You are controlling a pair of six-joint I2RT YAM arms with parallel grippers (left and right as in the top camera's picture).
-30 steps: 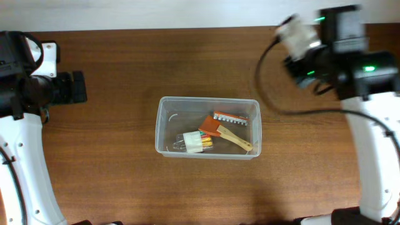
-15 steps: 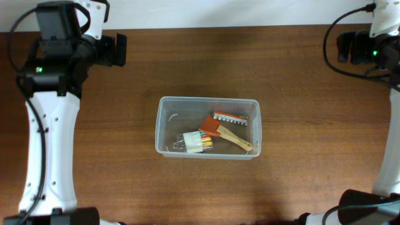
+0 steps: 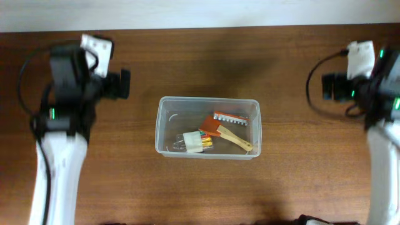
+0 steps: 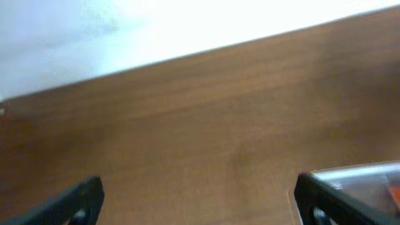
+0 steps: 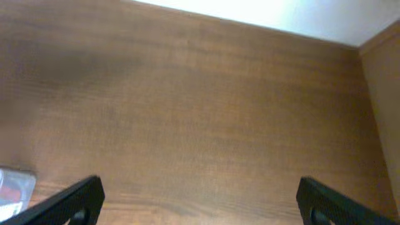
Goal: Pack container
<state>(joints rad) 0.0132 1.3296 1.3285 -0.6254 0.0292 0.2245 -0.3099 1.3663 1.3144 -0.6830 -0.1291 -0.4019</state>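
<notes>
The container, a clear rectangular tub, sits mid-table. It holds an orange scraper with a wooden handle, a metal toothed piece and a white-capped bundle of coloured sticks. My left gripper hovers to its upper left, pointing toward it. In the left wrist view my left gripper is open over bare wood, with a corner of the container at the right. My right gripper hangs to the container's right. In the right wrist view my right gripper is open and empty, and the container shows at lower left.
The brown wooden table meets a white wall along its far edge. In the right wrist view a raised wooden edge shows at the right.
Both arms have swung about. The left one went from the far left edge to the back, then nearer the container. The right one dropped from the back right corner. The container's contents are unchanged.
</notes>
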